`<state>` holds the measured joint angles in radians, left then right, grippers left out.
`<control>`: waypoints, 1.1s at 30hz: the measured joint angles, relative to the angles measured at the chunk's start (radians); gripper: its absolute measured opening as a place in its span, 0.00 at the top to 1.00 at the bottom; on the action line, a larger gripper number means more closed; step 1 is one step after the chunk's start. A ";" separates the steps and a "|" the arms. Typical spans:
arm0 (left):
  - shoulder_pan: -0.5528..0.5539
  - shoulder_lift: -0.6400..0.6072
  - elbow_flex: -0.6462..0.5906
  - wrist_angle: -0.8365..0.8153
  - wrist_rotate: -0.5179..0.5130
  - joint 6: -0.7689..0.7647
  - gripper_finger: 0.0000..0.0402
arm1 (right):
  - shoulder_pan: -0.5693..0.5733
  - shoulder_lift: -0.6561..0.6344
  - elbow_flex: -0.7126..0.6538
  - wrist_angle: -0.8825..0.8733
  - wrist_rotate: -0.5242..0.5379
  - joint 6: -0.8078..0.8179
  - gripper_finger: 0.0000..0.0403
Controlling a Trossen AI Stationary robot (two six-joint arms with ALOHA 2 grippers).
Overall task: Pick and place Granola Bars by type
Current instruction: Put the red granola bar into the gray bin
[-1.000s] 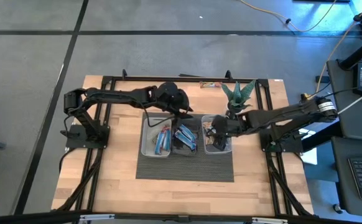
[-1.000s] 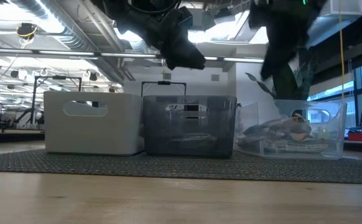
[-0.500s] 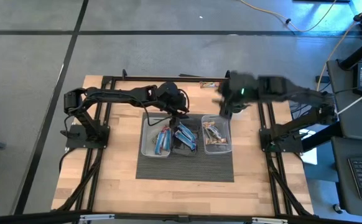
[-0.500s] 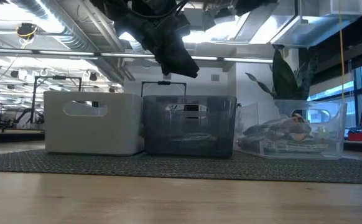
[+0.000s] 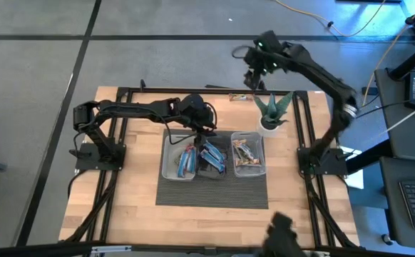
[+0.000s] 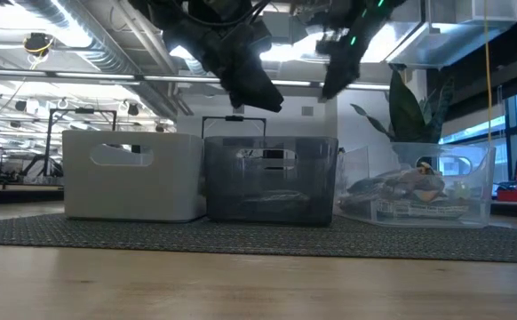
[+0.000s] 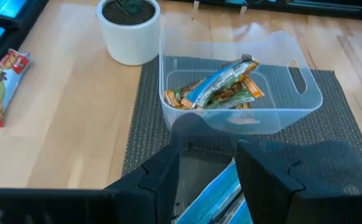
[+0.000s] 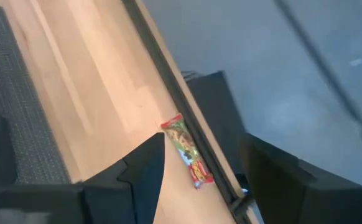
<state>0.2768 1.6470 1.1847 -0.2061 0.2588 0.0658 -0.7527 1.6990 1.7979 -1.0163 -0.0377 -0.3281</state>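
Three bins stand in a row on a dark mat point(image 5: 211, 193). The left bin point(image 5: 168, 160) holds blue and red bars point(image 5: 186, 158). The middle bin point(image 5: 200, 170) holds shiny blue bars point(image 7: 221, 193). The right bin point(image 7: 305, 93) holds tan and green bars point(image 7: 221, 87). One tan bar with red print point(image 5: 242, 98) lies flat on the bare wood at the far edge, and shows in the right wrist view point(image 8: 186, 151). My left gripper point(image 5: 205, 127) hovers open over the middle bin's far end. My right gripper point(image 5: 254, 73) is open, raised high above the loose bar.
A spiky green plant in a white pot point(image 5: 272, 114) stands just beyond the right bin, close to the loose bar. A black frame rail point(image 8: 168, 81) runs along the table's far edge. Bare wood point(image 5: 122, 200) lies left of and in front of the mat.
My right gripper has risen out of the right bin and swung up toward the table's far edge, ending high above the loose bar by the plant. My left gripper has stayed over the middle bin. The bars in the bins have not moved.
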 joint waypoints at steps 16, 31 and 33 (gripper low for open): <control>0.000 0.000 0.000 -0.068 0.000 0.034 0.63 | -0.109 0.481 0.154 -0.053 -0.108 -0.178 0.48; 0.001 0.000 0.000 -0.132 0.000 0.087 0.63 | -0.108 0.616 0.154 -0.072 -0.103 -0.362 0.48; 0.001 0.000 0.000 -0.135 0.000 0.089 0.63 | -0.107 0.616 0.154 -0.057 -0.097 -0.362 0.48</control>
<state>0.2775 1.6474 1.1847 -0.3406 0.2584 0.1549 -0.8600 2.3154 1.9522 -1.0732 -0.1352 -0.6902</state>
